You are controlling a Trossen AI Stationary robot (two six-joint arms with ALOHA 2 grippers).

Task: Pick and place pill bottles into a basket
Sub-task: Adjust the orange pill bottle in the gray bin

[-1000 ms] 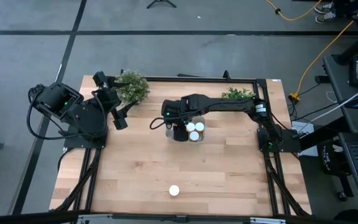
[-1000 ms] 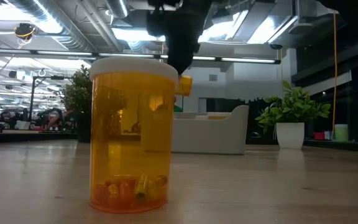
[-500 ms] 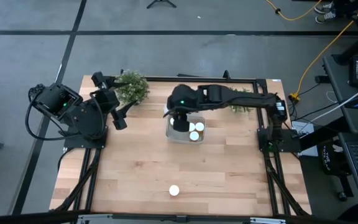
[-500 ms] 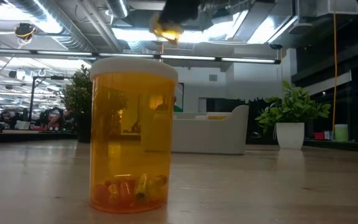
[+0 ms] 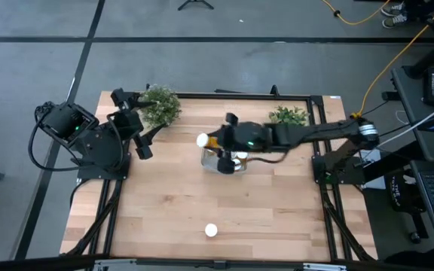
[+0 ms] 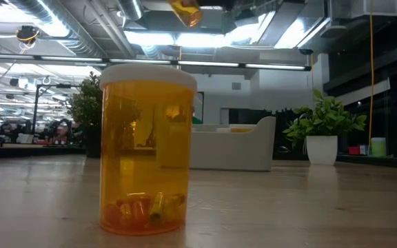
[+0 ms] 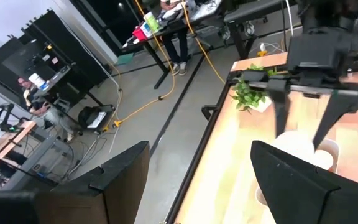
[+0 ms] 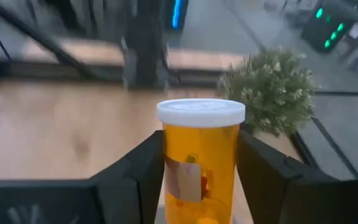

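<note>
Right pincer (image 5: 215, 141), raised above the basket (image 5: 210, 160), pinches a pill bottle (image 8: 201, 158) between its fingers. White caps (image 5: 233, 160) show bottles already inside. One bottle (image 5: 211, 230) remains on the near surface (image 5: 164, 203). Left pincer (image 5: 130, 105), spread, waits far left.

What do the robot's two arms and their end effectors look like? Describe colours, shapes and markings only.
Both arms are black, built of boxy jointed links. The left arm and right arm each show a small green light. Each end effector has two flat, dark fingers.
</note>
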